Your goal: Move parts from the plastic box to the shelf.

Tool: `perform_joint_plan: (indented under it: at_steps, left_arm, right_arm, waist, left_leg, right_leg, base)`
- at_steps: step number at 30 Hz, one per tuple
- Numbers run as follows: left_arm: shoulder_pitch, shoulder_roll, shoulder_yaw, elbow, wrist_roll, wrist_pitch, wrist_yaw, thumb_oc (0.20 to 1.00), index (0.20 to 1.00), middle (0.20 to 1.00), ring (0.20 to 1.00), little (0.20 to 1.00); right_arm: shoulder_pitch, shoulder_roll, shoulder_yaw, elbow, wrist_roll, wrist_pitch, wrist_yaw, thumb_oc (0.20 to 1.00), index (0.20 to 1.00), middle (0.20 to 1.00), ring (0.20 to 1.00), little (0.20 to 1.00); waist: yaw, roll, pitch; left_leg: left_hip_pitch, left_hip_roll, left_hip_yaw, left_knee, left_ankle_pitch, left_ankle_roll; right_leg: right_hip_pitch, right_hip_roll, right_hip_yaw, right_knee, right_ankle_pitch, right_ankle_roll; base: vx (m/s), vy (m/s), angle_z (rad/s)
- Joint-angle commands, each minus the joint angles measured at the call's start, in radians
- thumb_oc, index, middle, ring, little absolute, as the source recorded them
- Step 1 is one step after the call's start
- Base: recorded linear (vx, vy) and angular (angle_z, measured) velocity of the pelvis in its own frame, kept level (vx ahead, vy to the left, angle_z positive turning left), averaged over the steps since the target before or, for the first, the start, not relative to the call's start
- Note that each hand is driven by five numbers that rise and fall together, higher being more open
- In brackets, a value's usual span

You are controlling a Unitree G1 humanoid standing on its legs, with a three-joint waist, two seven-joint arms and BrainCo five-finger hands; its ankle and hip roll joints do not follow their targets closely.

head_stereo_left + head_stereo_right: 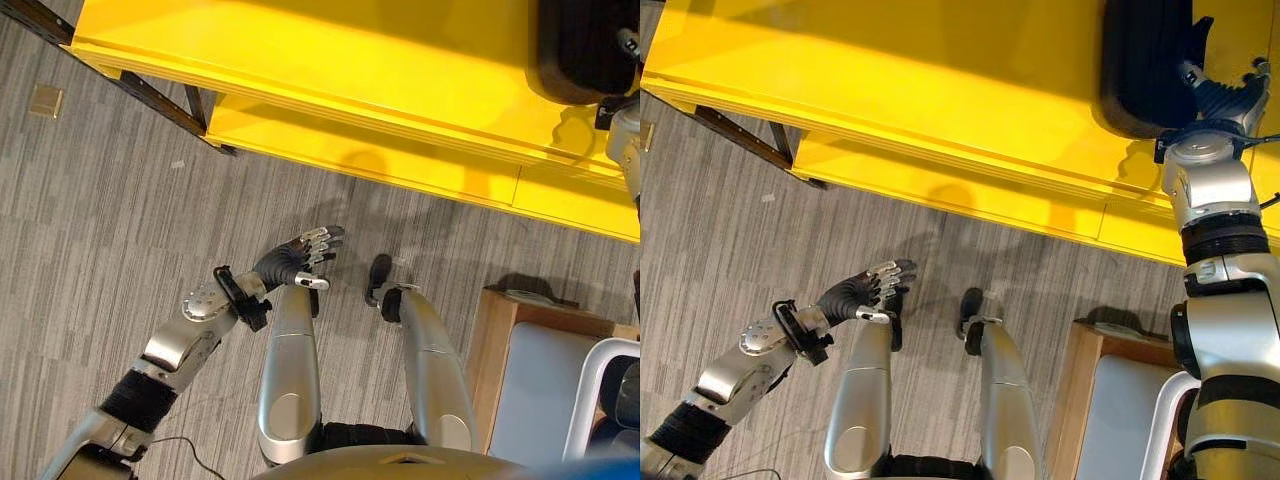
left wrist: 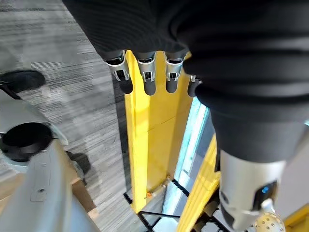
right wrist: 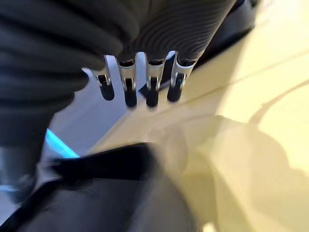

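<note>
My left hand [image 1: 300, 255] hangs low over the grey carpet [image 1: 120, 220], fingers [image 2: 145, 79] straight and relaxed, holding nothing. Ahead of it, well apart, runs the edge of the yellow shelf [image 1: 330, 70]. Off to my right stands a wooden-sided box [image 1: 1110, 390] with a pale inside. My right hand [image 1: 1225, 100] is raised over the shelf top, its fingers [image 3: 152, 89] loosely extended and spread in a row, closed on nothing. Just beside that hand, resting on the yellow surface, sits a large smooth black object; I cannot tell whether my fingers touch it.
</note>
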Motion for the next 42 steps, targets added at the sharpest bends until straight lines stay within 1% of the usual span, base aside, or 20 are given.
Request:
perform_joint_plan:
  at_steps: [1,4,8,9,11,12,14,15,16,17,21,23,25,28,32,34,38,39,41,42]
  left_arm:
    - [0.020,-0.005,-0.046,-0.027,0.032,-0.058,0.036,1.000,1.000,1.000,1.000,1.000]
    - [-0.045,-0.058,-0.107,0.028,0.057,-0.063,0.112,1.000,1.000,1.000,1.000,1.000]
    - [-0.092,-0.103,-0.147,0.070,0.064,-0.071,0.176,1.000,1.000,1.000,1.000,1.000]
    - [-0.127,-0.139,-0.167,0.094,0.075,-0.065,0.206,1.000,1.000,1.000,1.000,1.000]
    - [-0.154,-0.159,-0.180,0.109,0.070,-0.059,0.229,1.000,1.000,1.000,1.000,1.000]
    - [-0.164,-0.164,-0.182,0.114,0.070,-0.058,0.233,1.000,1.000,1.000,1.000,1.000]
    - [-0.197,-0.190,-0.192,0.130,0.065,-0.046,0.261,1.000,1.000,1.000,1.000,1.000]
    - [-0.213,-0.203,-0.198,0.145,0.065,-0.047,0.270,1.000,1.000,1.000,1.000,1.000]
    - [-0.221,-0.212,-0.199,0.152,0.064,-0.046,0.274,1.000,1.000,1.000,1.000,1.000]
    - [-0.231,-0.219,-0.198,0.156,0.063,-0.043,0.281,1.000,1.000,1.000,1.000,1.000]
    - [-0.273,-0.249,-0.201,0.178,0.058,-0.032,0.310,1.000,1.000,1.000,1.000,1.000]
    - [-0.295,-0.264,-0.199,0.190,0.050,-0.026,0.323,1.000,1.000,1.000,1.000,1.000]
    - [-0.313,-0.276,-0.198,0.197,0.043,-0.017,0.334,1.000,1.000,1.000,1.000,1.000]
    - [-0.358,-0.305,-0.199,0.217,0.033,-0.001,0.358,1.000,1.000,1.000,1.000,1.000]
    - [-0.383,-0.324,-0.199,0.229,0.022,0.004,0.379,1.000,1.000,1.000,1.000,1.000]
    - [-0.396,-0.337,-0.197,0.238,0.021,0.008,0.388,1.000,1.000,1.000,1.000,1.000]
    - [-0.408,-0.346,-0.196,0.250,0.016,0.004,0.399,1.000,1.000,1.000,1.000,1.000]
    - [-0.413,-0.354,-0.195,0.259,0.019,0.004,0.404,1.000,1.000,1.000,1.000,1.000]
    - [-0.422,-0.361,-0.197,0.265,0.014,0.002,0.412,1.000,1.000,1.000,1.000,1.000]
    - [-0.429,-0.363,-0.198,0.267,0.008,0.002,0.420,1.000,1.000,1.000,1.000,1.000]
  right_arm:
    - [-0.046,-0.077,0.013,-0.015,0.005,-0.056,-0.056,1.000,1.000,1.000,1.000,1.000]
    - [-0.038,-0.035,0.013,-0.028,0.012,-0.078,-0.054,1.000,1.000,1.000,1.000,1.000]
    - [-0.019,0.004,0.012,-0.047,0.042,-0.066,-0.057,1.000,1.000,1.000,1.000,1.000]
    - [-0.008,0.037,0.010,-0.043,0.084,-0.087,-0.063,1.000,1.000,1.000,1.000,1.000]
    - [-0.006,0.056,0.005,-0.041,0.078,-0.094,-0.048,1.000,1.000,1.000,1.000,1.000]
    - [-0.008,0.060,0.003,-0.041,0.073,-0.098,-0.045,1.000,1.000,1.000,1.000,1.000]
    - [-0.001,0.082,-0.001,-0.047,0.070,-0.105,-0.030,1.000,1.000,1.000,1.000,1.000]
    - [0.006,0.093,0.001,-0.051,0.067,-0.100,-0.020,1.000,1.000,1.000,1.000,1.000]
    - [0.008,0.100,0.002,-0.051,0.073,-0.096,-0.018,1.000,1.000,1.000,1.000,1.000]
    - [0.008,0.106,0.001,-0.049,0.089,-0.096,-0.016,1.000,1.000,1.000,1.000,1.000]
    - [0.017,0.136,0.000,-0.038,0.189,-0.121,0.020,1.000,1.000,1.000,1.000,1.000]
    - [0.024,0.150,-0.005,-0.033,0.194,-0.146,0.061,1.000,1.000,1.000,1.000,1.000]
    - [0.028,0.159,-0.006,-0.037,0.185,-0.157,0.075,1.000,1.000,1.000,1.000,1.000]
    - [0.027,0.189,-0.014,-0.045,0.261,-0.169,0.119,1.000,1.000,1.000,1.000,1.000]
    - [0.029,0.209,-0.014,-0.043,0.254,-0.191,0.168,1.000,1.000,1.000,1.000,1.000]
    - [0.028,0.222,-0.013,-0.046,0.293,-0.186,0.176,1.000,1.000,1.000,1.000,1.000]
    - [0.030,0.234,-0.012,-0.045,0.286,-0.186,0.206,1.000,1.000,1.000,1.000,1.000]
    - [0.029,0.243,-0.004,-0.041,0.287,-0.192,0.219,1.000,1.000,1.000,1.000,1.000]
    - [0.025,0.251,0.000,-0.041,0.275,-0.187,0.229,1.000,1.000,1.000,1.000,1.000]
    - [0.020,0.255,0.003,-0.044,0.272,-0.183,0.231,1.000,1.000,1.000,1.000,1.000]
  waist:
    - [0.010,-0.012,-0.041]
    - [-0.010,-0.029,-0.041]
    - [-0.029,-0.037,-0.041]
    - [-0.043,-0.040,-0.041]
    - [-0.053,-0.041,-0.041]
    - [-0.051,-0.037,-0.041]
    - [-0.064,-0.036,-0.041]
    - [-0.073,-0.040,-0.041]
    - [-0.076,-0.040,-0.041]
    - [-0.076,-0.036,-0.041]
    - [-0.090,-0.034,-0.041]
    - [-0.099,-0.032,-0.041]
    - [-0.107,-0.030,-0.041]
    - [-0.124,-0.024,-0.041]
    - [-0.131,-0.020,-0.041]
    - [-0.135,-0.019,-0.041]
    - [-0.138,-0.018,-0.042]
    - [-0.143,-0.020,-0.045]
    - [-0.145,-0.019,-0.046]
    - [-0.143,-0.014,-0.043]
  left_leg:
    - [0.057,0.060,-0.053,-0.229,0.161,-0.012]
    - [0.063,0.067,-0.045,-0.230,0.159,-0.013]
    - [0.073,0.070,-0.038,-0.235,0.158,-0.015]
    - [0.083,0.072,-0.030,-0.241,0.159,-0.015]
    - [0.092,0.072,-0.024,-0.244,0.157,-0.016]
    - [0.080,0.080,-0.019,-0.254,0.184,-0.011]
    - [0.089,0.079,-0.013,-0.257,0.181,-0.011]
    - [0.110,0.073,-0.013,-0.254,0.156,-0.017]
    - [0.114,0.073,-0.011,-0.255,0.155,-0.018]
    - [0.104,0.079,-0.006,-0.263,0.180,-0.013]
    - [0.126,0.080,0.004,-0.271,0.180,-0.015]
    - [0.142,0.081,0.011,-0.279,0.181,-0.018]
    - [0.156,0.080,0.018,-0.285,0.181,-0.018]
    - [0.180,0.076,0.032,-0.290,0.174,-0.018]
    - [0.194,0.073,0.038,-0.291,0.171,-0.017]
    - [0.198,0.071,0.039,-0.288,0.171,-0.017]
    - [0.205,0.070,0.040,-0.289,0.170,-0.017]
    - [0.219,0.060,0.037,-0.282,0.146,-0.021]
    - [0.221,0.059,0.038,-0.283,0.147,-0.021]
    - [0.213,0.066,0.043,-0.289,0.171,-0.016]
  right_leg:
    - [0.065,0.008,0.012,0.211,-0.183,0.064]
    - [0.068,0.017,0.018,0.204,-0.178,0.069]
    - [0.073,0.024,0.026,0.195,-0.177,0.070]
    - [0.077,0.027,0.035,0.183,-0.172,0.071]
    - [0.081,0.027,0.041,0.177,-0.170,0.072]
    - [0.065,0.032,0.033,0.170,-0.145,0.064]
    - [0.069,0.031,0.041,0.165,-0.143,0.065]
    - [0.088,0.027,0.055,0.164,-0.163,0.074]
    - [0.090,0.027,0.057,0.161,-0.162,0.074]
    - [0.077,0.031,0.052,0.153,-0.139,0.065]
    - [0.091,0.030,0.064,0.138,-0.131,0.065]
    - [0.101,0.029,0.071,0.128,-0.128,0.065]
    - [0.107,0.027,0.077,0.122,-0.125,0.066]
    - [0.118,0.020,0.090,0.114,-0.119,0.065]
    - [0.125,0.017,0.096,0.112,-0.118,0.064]
    - [0.126,0.017,0.098,0.115,-0.118,0.063]
    - [0.131,0.015,0.101,0.115,-0.118,0.061]
    - [0.143,0.009,0.109,0.123,-0.142,0.069]
    - [0.144,0.007,0.109,0.125,-0.143,0.068]
    - [0.132,0.011,0.102,0.122,-0.120,0.060]
  base:
    - [-0.04,-0.045,0.01]
    - [-0.01,-0.006,0.00]
    - [-0.02,0.019,-0.02]
    - [-0.04,0.059,-0.04]
    - [-0.08,0.065,-0.07]
    - [-0.11,0.068,-0.14]
    - [-0.04,0.084,-0.14]
    - [0.04,0.079,-0.04]
    - [-0.03,0.058,-0.02]
    - [-0.11,0.053,-0.06]
    - [-0.04,0.061,-0.09]
    - [-0.02,0.077,-0.05]
    - [-0.02,0.098,-0.02]
    - [-0.03,0.099,-0.11]
    - [-0.01,0.058,-0.01]
    - [0.00,0.041,0.01]
    - [0.02,0.021,0.00]
    - [0.09,0.043,0.00]
    - [0.01,0.038,0.03]
    - [-0.07,0.023,0.03]
